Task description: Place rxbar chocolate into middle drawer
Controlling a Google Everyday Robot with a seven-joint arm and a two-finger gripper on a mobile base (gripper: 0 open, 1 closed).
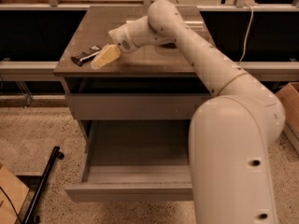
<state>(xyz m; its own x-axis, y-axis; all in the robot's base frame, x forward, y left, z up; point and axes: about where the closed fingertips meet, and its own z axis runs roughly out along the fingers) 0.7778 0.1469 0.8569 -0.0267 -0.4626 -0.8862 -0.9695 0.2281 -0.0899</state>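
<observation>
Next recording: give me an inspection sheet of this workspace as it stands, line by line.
Surface: brown cabinet top.
Job's things: black-wrapped oblong snack bar lies flat near the top's left front corner; wide grey lower drawer stands open, nothing in its tray.
Clutter: nothing seen on the top.
Grippers: the arm's pale hand is low over the top, just right of the bar; contact cannot be told.
Cables: white cable hangs behind, right.
Surroundings: closed grey drawer front above the open one; black pole on speckled floor; cardboard box at right.
</observation>
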